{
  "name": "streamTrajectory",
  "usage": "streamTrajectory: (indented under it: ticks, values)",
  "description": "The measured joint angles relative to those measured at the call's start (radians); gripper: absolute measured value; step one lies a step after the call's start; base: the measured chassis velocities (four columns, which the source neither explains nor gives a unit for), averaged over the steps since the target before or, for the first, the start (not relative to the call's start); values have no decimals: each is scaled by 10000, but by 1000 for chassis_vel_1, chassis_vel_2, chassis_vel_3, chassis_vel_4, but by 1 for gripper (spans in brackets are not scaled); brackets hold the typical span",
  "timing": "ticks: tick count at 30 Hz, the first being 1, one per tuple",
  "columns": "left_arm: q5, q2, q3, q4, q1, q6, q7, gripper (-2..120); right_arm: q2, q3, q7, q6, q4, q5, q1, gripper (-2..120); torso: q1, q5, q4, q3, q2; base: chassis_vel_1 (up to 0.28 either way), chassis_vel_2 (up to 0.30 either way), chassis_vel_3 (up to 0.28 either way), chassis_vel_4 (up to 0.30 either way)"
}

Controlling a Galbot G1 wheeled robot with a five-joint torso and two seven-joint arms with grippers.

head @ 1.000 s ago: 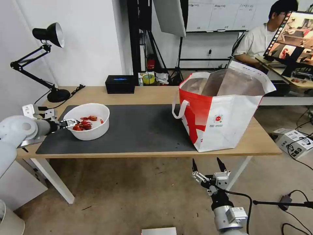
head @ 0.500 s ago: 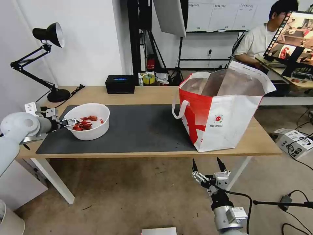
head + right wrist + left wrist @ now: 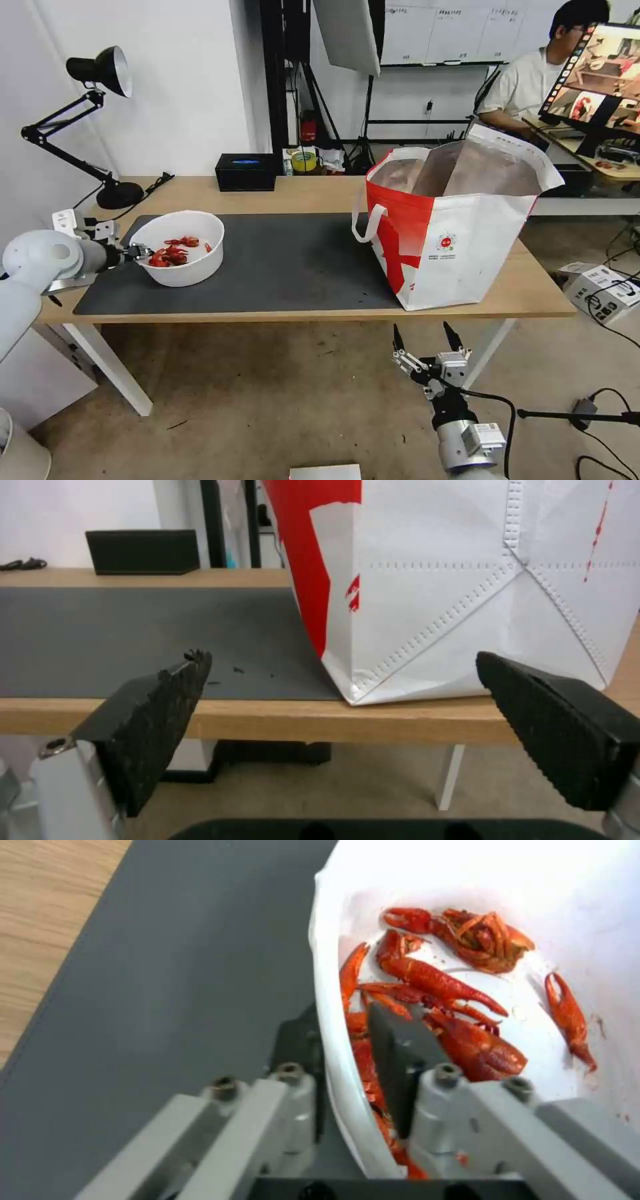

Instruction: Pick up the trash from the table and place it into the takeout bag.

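Pinching the near-left rim of the white bowl [image 3: 179, 248], the left gripper [image 3: 141, 253] has one finger inside among the red crayfish shells [image 3: 440, 990] and one outside the wall. The bowl sits on the dark grey mat [image 3: 280, 267] at the desk's [image 3: 313, 192] left end. The takeout bag [image 3: 453, 227] stands open at the right end. The right gripper [image 3: 427, 343] hangs below the desk edge, fingers spread apart.
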Motion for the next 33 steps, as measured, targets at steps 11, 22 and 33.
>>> streamTrajectory:
  ticks: [11,22,33]
  values:
    - [-357,-25,-351,-198,263,-10,204,0,0,0,0,-1,0,0,0,100,0,-1,1,0,0,0,0,0,0]
    - [-145,52,-633,-1128,95,-237,942,0,-1,0,0,0,0,0,0,100,0,0,1,0,0,0,0,0,0]
    - [-451,110,-598,-2646,-892,-421,1467,0,0,0,0,0,0,0,0,100,0,1,0,0,0,0,0,0,0]
